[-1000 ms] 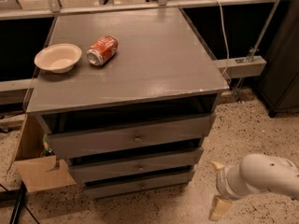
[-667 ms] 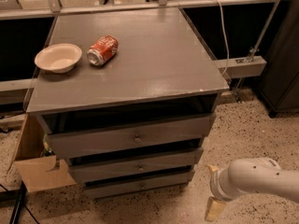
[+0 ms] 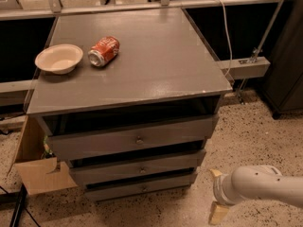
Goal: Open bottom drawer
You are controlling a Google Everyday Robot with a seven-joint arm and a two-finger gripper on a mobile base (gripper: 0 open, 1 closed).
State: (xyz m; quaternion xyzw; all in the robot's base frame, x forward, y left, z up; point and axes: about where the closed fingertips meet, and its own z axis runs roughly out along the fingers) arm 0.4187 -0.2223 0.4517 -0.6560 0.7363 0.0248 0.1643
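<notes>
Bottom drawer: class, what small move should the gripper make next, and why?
Probably ease the gripper across toward the knob of the bottom drawer: it hangs right of the cabinet, near the floor, open and touching nothing.

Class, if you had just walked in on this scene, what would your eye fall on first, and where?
A red soda can lies on its side beside a cream round bowl, at the left of the grey wooden cabinet's top. Low at the right, the robot's white arm holds its gripper open, about level with the slim grey bottom drawer but apart from it.
</notes>
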